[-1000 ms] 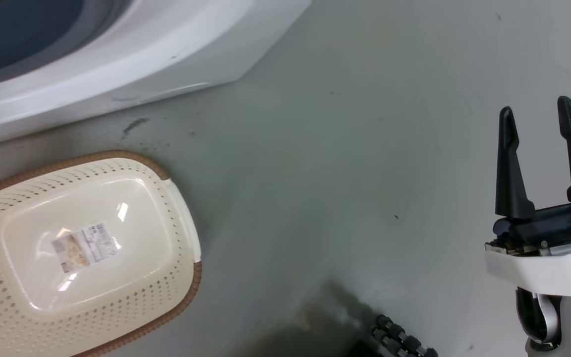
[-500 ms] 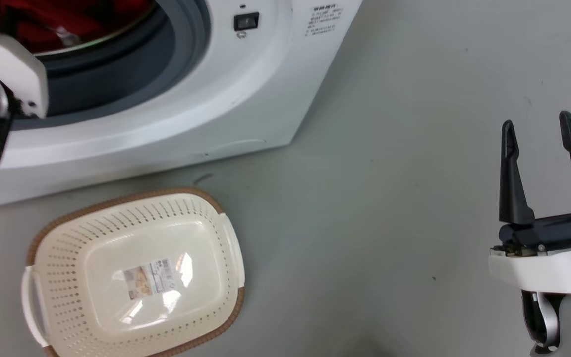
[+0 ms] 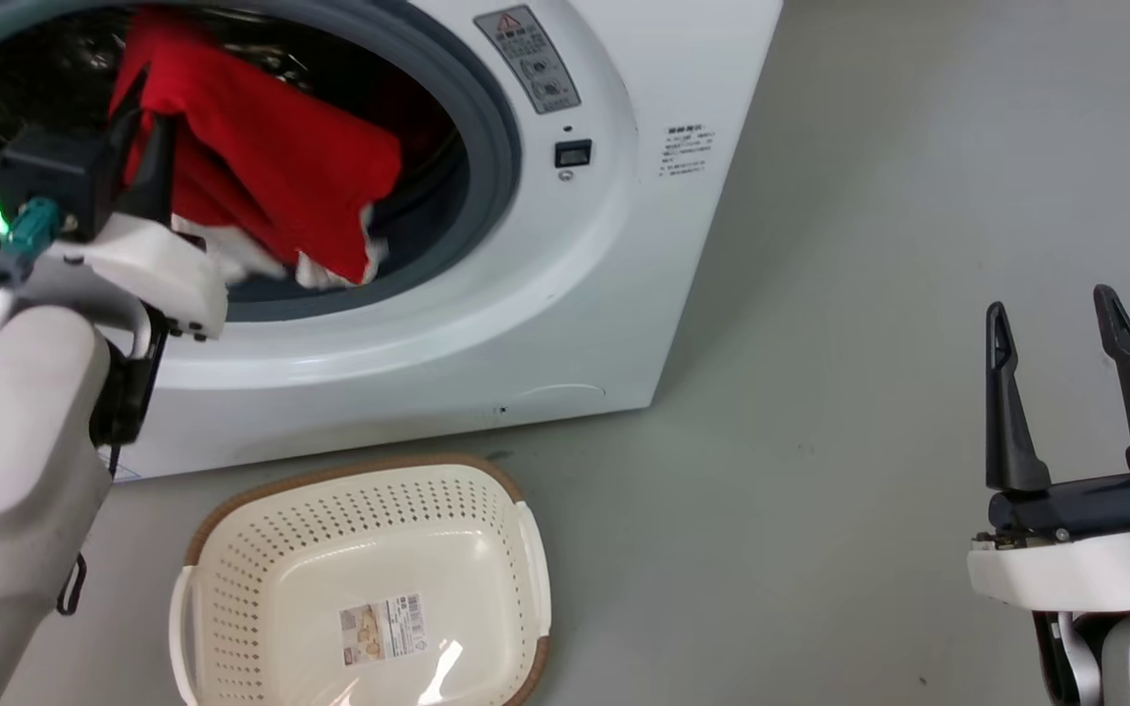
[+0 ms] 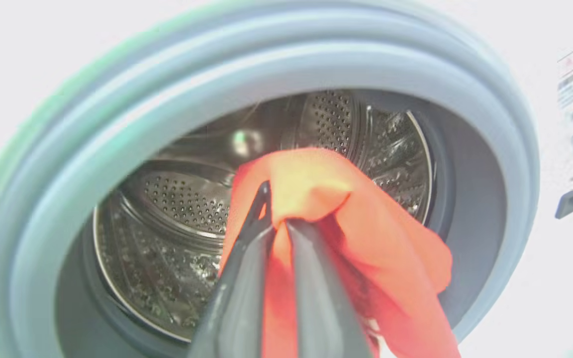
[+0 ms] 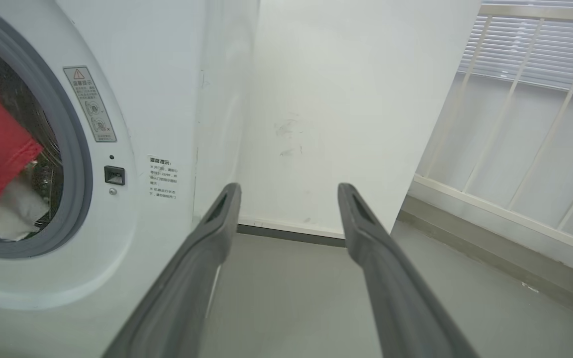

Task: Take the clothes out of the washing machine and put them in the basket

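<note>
Left gripper (image 4: 276, 219) clamped on a red garment (image 3: 281, 167) at the washing machine (image 3: 565, 324) mouth — the basket (image 3: 349, 473) lies below it, slightly rightward; right gripper (image 3: 1050, 301), fingers apart, farther off.

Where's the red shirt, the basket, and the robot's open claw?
red garment (image 3: 261, 157): head view, on its red cloth, above the white trim.
basket (image 3: 359, 505): head view, on its perforated far wall.
right gripper (image 3: 1050, 304): head view, midway between its two fingertips.

The floor (image 3: 820, 294) is grey. A white wall (image 5: 341, 99) meets it at a dark skirting (image 5: 291, 232). Blinds (image 5: 530, 54) hang behind a white railing (image 5: 515, 216).
</note>
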Robot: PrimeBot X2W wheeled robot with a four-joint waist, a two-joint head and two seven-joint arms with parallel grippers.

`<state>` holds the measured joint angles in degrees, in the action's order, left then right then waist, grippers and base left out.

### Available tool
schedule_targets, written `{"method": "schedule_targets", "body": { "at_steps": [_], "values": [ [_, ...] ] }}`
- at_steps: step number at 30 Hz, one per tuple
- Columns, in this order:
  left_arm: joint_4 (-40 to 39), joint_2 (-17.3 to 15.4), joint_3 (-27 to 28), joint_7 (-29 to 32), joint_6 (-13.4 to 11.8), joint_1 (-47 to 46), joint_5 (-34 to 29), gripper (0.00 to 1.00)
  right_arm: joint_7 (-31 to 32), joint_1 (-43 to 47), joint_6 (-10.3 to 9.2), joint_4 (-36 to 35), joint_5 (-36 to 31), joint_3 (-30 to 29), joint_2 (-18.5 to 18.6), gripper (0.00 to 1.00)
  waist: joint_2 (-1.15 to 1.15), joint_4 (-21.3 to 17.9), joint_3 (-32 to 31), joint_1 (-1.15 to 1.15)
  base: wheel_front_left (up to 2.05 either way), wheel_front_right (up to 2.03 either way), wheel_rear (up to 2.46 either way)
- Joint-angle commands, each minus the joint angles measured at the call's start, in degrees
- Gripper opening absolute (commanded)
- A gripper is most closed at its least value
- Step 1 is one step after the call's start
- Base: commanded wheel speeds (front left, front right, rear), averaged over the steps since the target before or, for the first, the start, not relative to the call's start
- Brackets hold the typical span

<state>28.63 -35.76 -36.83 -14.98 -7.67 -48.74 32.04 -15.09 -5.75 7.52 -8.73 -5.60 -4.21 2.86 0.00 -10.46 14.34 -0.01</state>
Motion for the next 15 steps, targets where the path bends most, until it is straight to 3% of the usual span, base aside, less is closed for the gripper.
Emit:
{"method": "schedule_targets", "body": {
  "at_steps": [1, 7, 15],
  "values": [
    [-2.10, -0.37, 0.61, -0.28, -0.62, 1.58, -0.55, 0.00, -0.12, 0.58, -0.06, 0.23, -0.10, -0.26, 0.04, 1.00, 0.00, 1.17, -1.69, 0.01, 0.00, 0.00, 0.00],
    [-15.07, -2.60, 2.86, -0.23, -3.63, 10.62, -2.13, 0.00, -0.12, 1.81, -0.06, 0.86, -0.82, -0.91, 0.04, 1.00, 0.00, 2.82, -5.31, 0.01, 0.00, 0.00, 0.00],
    [-26.04, -3.09, 0.39, 2.50, -6.85, 20.48, -0.74, 0.00, -0.12, 2.33, -0.06, 0.85, -1.46, -1.07, 0.03, 1.00, 0.00, 5.13, -6.24, 0.01, 0.00, 0.00, 0.00]
  ]
}}
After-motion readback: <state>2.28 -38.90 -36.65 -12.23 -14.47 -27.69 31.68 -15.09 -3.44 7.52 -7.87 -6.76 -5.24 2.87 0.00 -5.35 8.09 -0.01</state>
